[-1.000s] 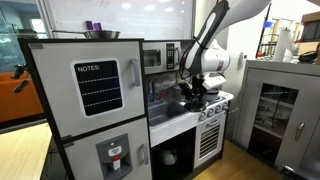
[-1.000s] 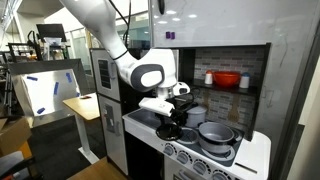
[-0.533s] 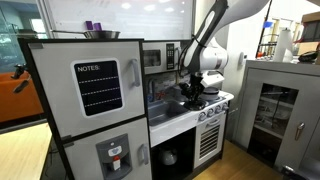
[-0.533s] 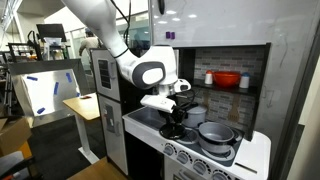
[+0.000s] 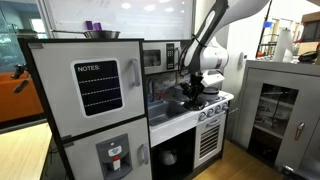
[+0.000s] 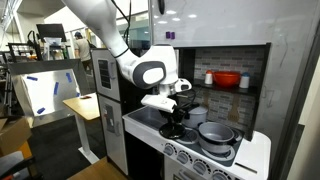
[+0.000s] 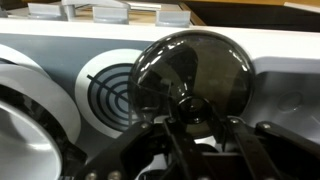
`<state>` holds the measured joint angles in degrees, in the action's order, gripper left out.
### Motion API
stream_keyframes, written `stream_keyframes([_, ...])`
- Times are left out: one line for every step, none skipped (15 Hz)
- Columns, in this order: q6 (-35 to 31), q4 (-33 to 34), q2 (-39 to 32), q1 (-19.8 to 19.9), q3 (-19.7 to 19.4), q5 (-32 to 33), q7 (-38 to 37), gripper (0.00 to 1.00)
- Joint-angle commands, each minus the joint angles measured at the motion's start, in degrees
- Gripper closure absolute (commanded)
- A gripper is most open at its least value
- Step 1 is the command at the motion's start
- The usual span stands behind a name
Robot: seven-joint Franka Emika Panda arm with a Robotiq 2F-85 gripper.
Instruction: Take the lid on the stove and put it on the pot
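Single arm (image 5: 212,30) enters from above and descends steeply, its white links bent at the elbow; in an exterior view the arm (image 6: 100,25) arches over from the upper side and folds down to the rounded wrist housing (image 6: 150,73). Wrist is vertical, and the claw (image 5: 192,97) points straight down. Black claw (image 6: 172,120) hangs just below the wrist flange. Wrist view: claw (image 7: 192,118) comes in from the bottom edge, with dark fingers (image 7: 150,150) converging on the centre knob of the lid (image 7: 190,65). Jaws are drawn in narrowly and gripping. Pad contact is partly in shadow.
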<state>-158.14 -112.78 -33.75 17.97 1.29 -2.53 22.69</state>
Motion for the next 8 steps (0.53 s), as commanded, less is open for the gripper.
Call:
stream_keyframes([1.07, -0.02, 0.02, 0.08, -0.15, 0.91, 0.09, 0.92])
stream_keyframes([1.02, -0.47, 0.42, -0.03, -0.32, 0.99, -0.15, 0.92])
stream_keyframes([1.37, -1.10, 1.10, -0.23, -0.55, 1.11, -0.44, 0.92])
stream_keyframes([1.75, -1.76, 1.74, -0.39, -0.75, 1.18, -0.71, 0.92])
stream_keyframes([1.97, -2.50, 2.35, -0.51, -0.94, 1.24, -0.92, 0.92])
stream_keyframes([2.15, -3.24, 2.91, -0.70, -1.22, 1.35, -1.23, 0.92])
stream_keyframes([2.28, -4.26, 3.63, -1.00, -1.50, 1.61, -1.47, 0.92])
stream_keyframes([2.36, -5.36, 4.39, -1.24, -1.67, 1.82, -1.59, 0.92])
